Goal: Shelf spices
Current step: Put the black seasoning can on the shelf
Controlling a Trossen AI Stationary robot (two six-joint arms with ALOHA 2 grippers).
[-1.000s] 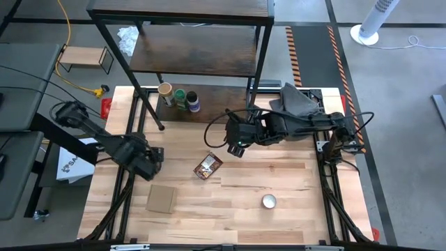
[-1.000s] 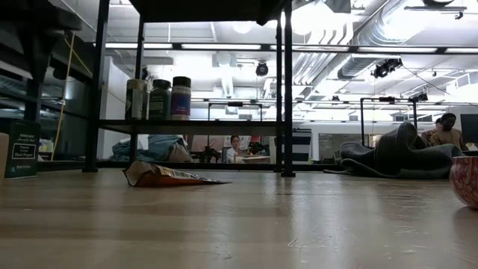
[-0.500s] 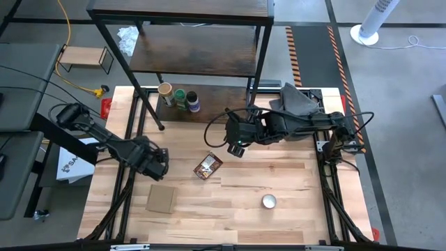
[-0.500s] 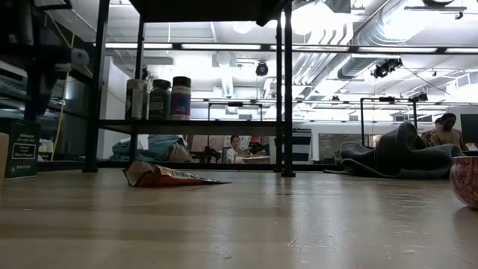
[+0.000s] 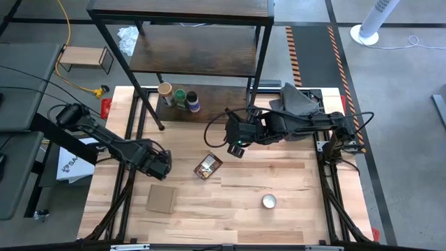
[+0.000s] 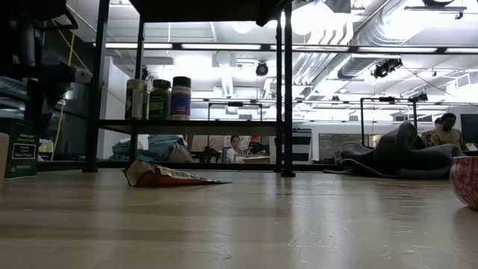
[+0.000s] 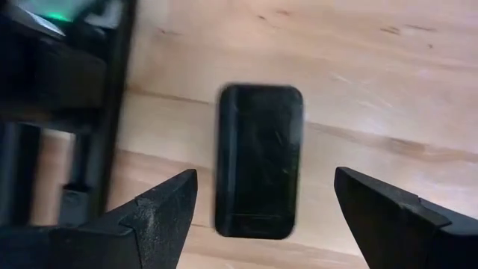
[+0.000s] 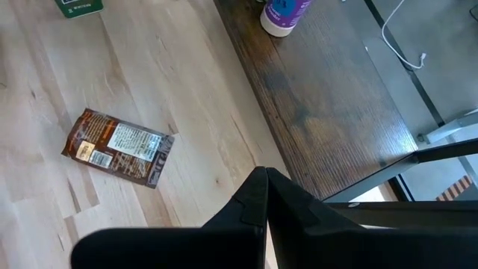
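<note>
Left gripper [image 7: 258,205] hangs over the small dark tin [image 7: 258,159] near the bench's left edge, fingers apart, nothing held. Pick step: descend, close. Right gripper [image 5: 235,148] idle mid-bench, fingers together. Shelf [image 5: 202,52] at far edge.

Both arms over the table, one gripper spread, one closed.
The left gripper [image 5: 162,164] points downward on a bent arm, fingers [image 7: 153,217] wide apart. The right gripper [image 5: 234,144] reaches out high, its fingers [image 8: 258,205] pressed together.
</note>
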